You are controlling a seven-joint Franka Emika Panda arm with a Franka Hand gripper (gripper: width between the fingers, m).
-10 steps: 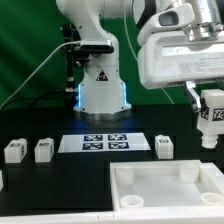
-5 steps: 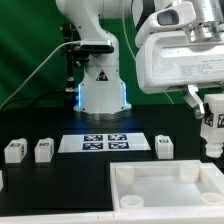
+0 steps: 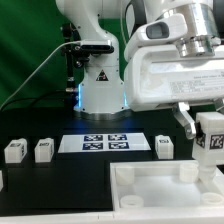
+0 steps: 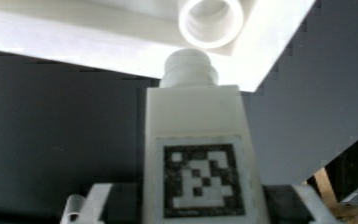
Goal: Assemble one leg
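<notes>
My gripper (image 3: 209, 140) is shut on a leg (image 3: 209, 136), a small white block with a black-and-white tag, held upright above the far right corner of the large white tray-like piece (image 3: 160, 186). In the wrist view the leg (image 4: 197, 130) fills the middle between my fingers (image 4: 96, 203), its round peg end pointing at a round corner socket (image 4: 213, 22) of the white piece and still short of it. Three more legs stand on the black table: two at the exterior view's left (image 3: 14, 151) (image 3: 43, 150) and one beside the marker board (image 3: 165, 146).
The marker board (image 3: 107, 143) lies flat in front of the robot base (image 3: 101, 95). A white part shows at the exterior view's far left edge (image 3: 2, 179). A green backdrop stands behind.
The arm has swung down and toward the exterior view's left, so the wrist body fills more of the view. The held leg has come lower over the tray piece's far right corner.
</notes>
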